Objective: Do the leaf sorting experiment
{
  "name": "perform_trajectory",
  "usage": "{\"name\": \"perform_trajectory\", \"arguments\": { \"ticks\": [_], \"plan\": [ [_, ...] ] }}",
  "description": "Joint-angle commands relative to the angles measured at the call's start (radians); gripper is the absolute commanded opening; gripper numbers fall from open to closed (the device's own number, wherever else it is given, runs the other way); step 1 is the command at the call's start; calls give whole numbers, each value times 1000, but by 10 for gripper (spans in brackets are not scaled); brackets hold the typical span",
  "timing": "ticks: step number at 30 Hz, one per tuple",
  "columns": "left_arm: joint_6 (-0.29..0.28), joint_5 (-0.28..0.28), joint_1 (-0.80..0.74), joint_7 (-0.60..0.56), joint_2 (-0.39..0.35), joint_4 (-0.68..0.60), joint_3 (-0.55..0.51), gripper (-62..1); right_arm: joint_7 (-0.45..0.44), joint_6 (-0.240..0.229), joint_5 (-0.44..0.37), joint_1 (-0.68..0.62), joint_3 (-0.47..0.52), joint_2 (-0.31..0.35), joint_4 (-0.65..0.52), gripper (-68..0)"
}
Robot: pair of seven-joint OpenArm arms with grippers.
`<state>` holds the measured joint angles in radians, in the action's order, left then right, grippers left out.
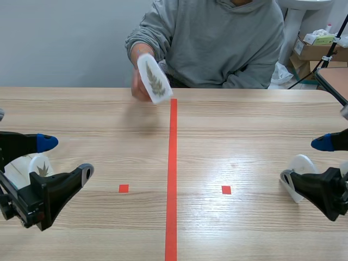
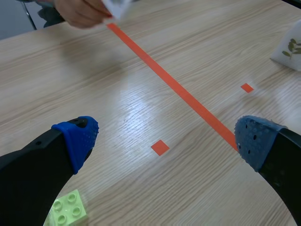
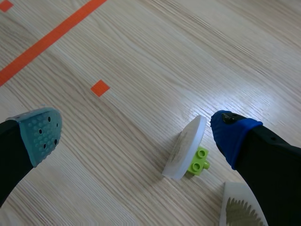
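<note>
At the upper middle of the scene view, just left of the orange-red tape line [image 1: 172, 179], a person's hand [image 1: 139, 87] holds a white oval leaf card [image 1: 154, 78] above the counter [image 1: 244, 136], which is pale wood with fine straight grain. A dark, feathery, fern-like leaf shows on the card's smooth face. At lower left the left claw [image 2: 164, 136] gapes wide and holds nothing, its blue dotted pads far apart; a studded lime brick [image 2: 70, 209] lies beside one finger. At lower right the right claw [image 3: 136, 132] is equally wide and empty. A white disc [image 3: 184, 148] stands on edge on a second lime brick [image 3: 199, 161], just beside its blue-padded finger.
</note>
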<state>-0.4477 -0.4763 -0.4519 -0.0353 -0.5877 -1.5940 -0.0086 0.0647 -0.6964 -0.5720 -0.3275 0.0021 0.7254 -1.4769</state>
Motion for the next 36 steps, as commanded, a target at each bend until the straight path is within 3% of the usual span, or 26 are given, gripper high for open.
{"name": "perform_trajectory", "arguments": {
  "ticks": [1,5,36],
  "plan": [
    [-4,-19,-11,-27,-3,-7,-2,14,-20,-8,-12,14,12,9,-15,4],
    [-4,-84,-17,-36,-3,-7,-2,14,-27,-15,-42,11,12,9,-15,4],
    [-4,-82,-17,-51,-3,-7,-2,14,-22,-14,-41,11,12,-5,-15,4]
  ]
}}
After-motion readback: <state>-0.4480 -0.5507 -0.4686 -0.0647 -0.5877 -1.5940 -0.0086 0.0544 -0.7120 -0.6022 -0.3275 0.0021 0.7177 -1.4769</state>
